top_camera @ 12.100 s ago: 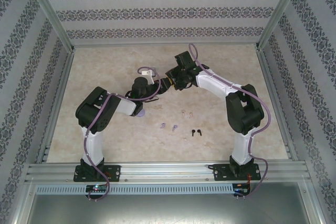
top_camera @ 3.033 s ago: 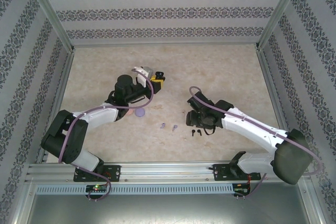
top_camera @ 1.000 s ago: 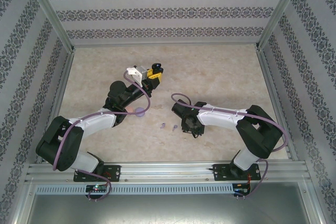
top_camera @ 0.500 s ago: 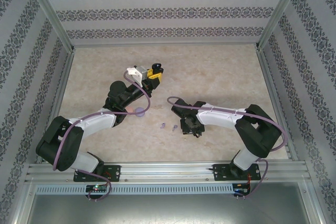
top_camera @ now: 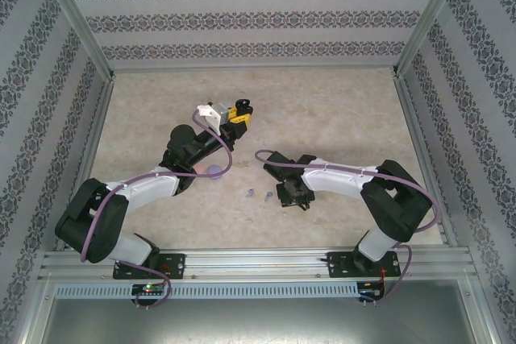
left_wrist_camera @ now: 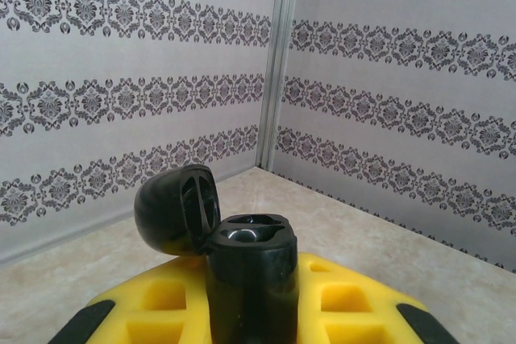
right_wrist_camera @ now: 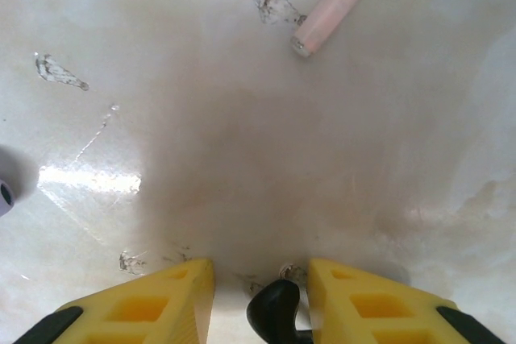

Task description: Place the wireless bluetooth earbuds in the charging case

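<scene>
Your left gripper [left_wrist_camera: 250, 312] is clamped on the black charging case [left_wrist_camera: 246, 259], held up off the table [top_camera: 339, 118] with its lid [left_wrist_camera: 176, 209] flipped open, likely so it is ready to receive. Your right gripper [right_wrist_camera: 262, 275] is down at the table, jaws at a narrow gap either side of a black earbud [right_wrist_camera: 274, 312] without visibly pinching it. I judge that is the pick for this matching case, and a pink earbud [right_wrist_camera: 334, 6] lies ahead, apart.

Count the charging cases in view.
3. A black case, lid open, held in the left gripper; a purple case and a pink case on the table by the left arm. Another may be hidden under an arm.
</scene>
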You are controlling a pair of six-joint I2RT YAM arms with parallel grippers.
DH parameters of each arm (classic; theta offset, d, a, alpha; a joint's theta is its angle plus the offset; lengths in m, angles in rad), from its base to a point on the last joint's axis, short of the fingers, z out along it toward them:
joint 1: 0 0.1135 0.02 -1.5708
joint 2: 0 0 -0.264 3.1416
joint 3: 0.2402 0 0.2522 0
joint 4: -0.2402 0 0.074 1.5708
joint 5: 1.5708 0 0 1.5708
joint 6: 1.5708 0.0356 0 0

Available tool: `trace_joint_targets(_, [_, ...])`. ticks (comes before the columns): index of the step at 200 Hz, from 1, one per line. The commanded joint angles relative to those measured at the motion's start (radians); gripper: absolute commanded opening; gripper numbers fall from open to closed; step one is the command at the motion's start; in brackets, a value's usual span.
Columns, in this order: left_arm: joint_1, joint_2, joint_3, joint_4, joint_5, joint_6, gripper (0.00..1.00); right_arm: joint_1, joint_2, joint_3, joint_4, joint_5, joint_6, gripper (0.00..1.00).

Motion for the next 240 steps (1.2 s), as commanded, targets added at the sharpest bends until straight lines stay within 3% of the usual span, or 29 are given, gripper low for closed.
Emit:
trace_joint_targets(1, [-0.014, -0.029, 0.017, 0.013, 0.018, 0.018, 0.00, -0.008, -0.018, -0.044, -0.038, -0.049, -0.022, 0.37])
trace_joint_targets(98, [-0.022, -0.025, 0.020, 0.009, 0.011, 0.020, 0.00, 0.014, -0.054, -0.061, -0.022, -0.095, 0.018, 0.36])
trace_joint_targets(240, [-0.032, -0.031, 0.014, 0.007, 0.009, 0.017, 0.00, -0.029, 0.012, -0.018, -0.047, -0.004, -0.047, 0.32])
